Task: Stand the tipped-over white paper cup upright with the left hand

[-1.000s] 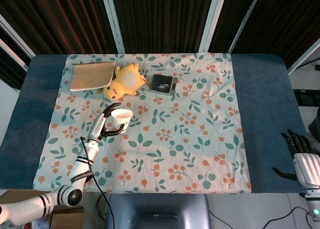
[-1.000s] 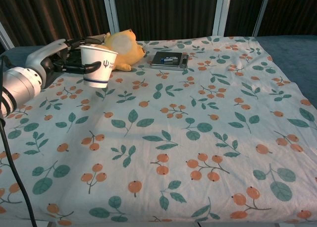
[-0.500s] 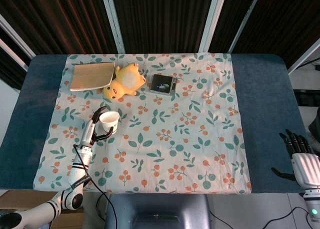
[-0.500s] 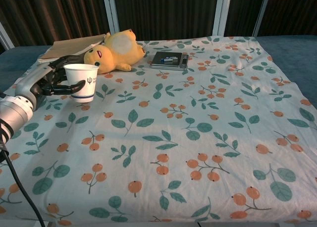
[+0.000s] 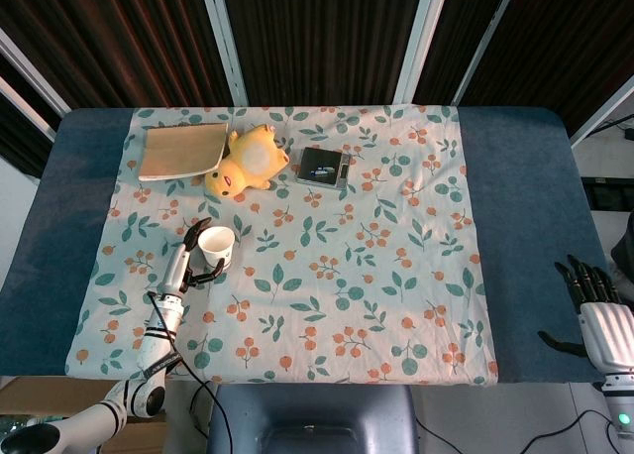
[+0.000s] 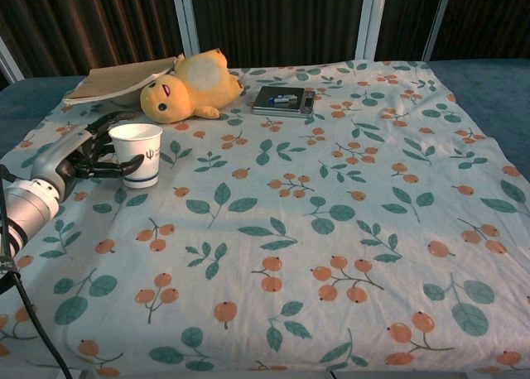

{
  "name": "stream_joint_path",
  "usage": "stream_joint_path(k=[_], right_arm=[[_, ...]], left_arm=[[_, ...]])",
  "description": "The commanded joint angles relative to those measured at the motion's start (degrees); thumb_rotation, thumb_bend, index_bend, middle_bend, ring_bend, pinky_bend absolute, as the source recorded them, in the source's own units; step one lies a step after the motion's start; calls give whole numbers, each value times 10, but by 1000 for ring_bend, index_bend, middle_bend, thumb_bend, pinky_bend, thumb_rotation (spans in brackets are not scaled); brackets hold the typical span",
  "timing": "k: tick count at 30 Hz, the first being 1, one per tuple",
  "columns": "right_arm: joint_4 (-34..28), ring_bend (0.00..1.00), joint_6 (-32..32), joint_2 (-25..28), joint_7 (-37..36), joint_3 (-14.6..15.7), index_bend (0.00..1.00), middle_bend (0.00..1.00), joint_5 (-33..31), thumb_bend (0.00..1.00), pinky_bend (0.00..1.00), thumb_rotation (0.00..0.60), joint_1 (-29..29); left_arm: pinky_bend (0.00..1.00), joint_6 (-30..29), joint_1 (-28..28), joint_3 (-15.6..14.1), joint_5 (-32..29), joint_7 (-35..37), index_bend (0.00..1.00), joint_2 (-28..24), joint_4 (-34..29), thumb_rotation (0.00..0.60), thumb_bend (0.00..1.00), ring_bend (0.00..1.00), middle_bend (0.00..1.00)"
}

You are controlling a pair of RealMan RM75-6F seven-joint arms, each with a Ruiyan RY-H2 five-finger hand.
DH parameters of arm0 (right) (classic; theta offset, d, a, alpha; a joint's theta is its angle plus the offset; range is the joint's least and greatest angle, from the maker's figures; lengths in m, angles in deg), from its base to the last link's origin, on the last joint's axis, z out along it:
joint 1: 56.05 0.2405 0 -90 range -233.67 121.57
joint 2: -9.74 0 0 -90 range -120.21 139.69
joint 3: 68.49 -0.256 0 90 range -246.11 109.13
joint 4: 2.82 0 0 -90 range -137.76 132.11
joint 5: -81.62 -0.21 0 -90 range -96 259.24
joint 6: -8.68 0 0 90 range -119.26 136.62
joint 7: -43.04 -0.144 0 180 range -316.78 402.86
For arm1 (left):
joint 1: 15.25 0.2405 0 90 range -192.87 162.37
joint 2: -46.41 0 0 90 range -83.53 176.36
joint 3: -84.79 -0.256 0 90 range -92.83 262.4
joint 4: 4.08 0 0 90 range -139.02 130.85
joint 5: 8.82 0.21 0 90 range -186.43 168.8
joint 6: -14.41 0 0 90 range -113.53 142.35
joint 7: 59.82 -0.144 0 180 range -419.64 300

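Paper cup stood upright with its mouth up on the floral cloth, near the cloth's left side and just in front of the yellow plush toy, so its long axis ran vertical and its base looked to be on the cloth, though you could not confirm from either view that the full weight was down. Your left hand held it from the cup's left, fingers curled around the far side of the wall and the thumb across the near side below the rim; in the head view the same hand wrapped the cup from the left and below. Everything turned on that one relation: the hand lay to the cup's left, so any withdrawal would have had to go sideways to the left, away from the wall, after the fingers spread, or the cup risked being dragged or tipped again. The uprighting itself looked essentially done, with only the release left. Your right hand hung well apart at the table's right edge, holding nothing with fingers apart, far from the cup and of no use here. To the left of the toy lay a brown notebook, and to its right a small dark scale, both clear of the hand's way out.
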Motion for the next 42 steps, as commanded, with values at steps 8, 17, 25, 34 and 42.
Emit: stream_joint_path(k=[8, 17, 25, 34, 42], right_arm=[[1, 0, -1, -2, 0, 1, 0, 0, -1, 0, 0, 600, -1], [3, 0, -7, 3, -8, -2, 0, 0, -4, 0, 0, 600, -4], [25, 0, -34, -13, -1, -20, 0, 0, -21, 0, 0, 600, -12], [37, 0, -54, -30, 26, -17, 0, 0, -8, 0, 0, 600, -17], [43, 0, -57, -34, 25, -15, 0, 0, -12, 0, 0, 600, -24]], left_arm=[[112, -12, 5, -12, 22, 32, 0, -8, -9, 600, 345, 0, 11], [65, -131, 31, -38, 97, -14, 0, -90, -116, 600, 334, 0, 0], [2, -172, 99, -95, 134, -272, 0, -341, -326, 600, 395, 0, 0], [0, -257, 204, -137, 111, -506, 0, -396, -334, 600, 389, 0, 0], [0, -281, 255, -151, 100, -444, 0, -347, -220, 600, 388, 0, 0]])
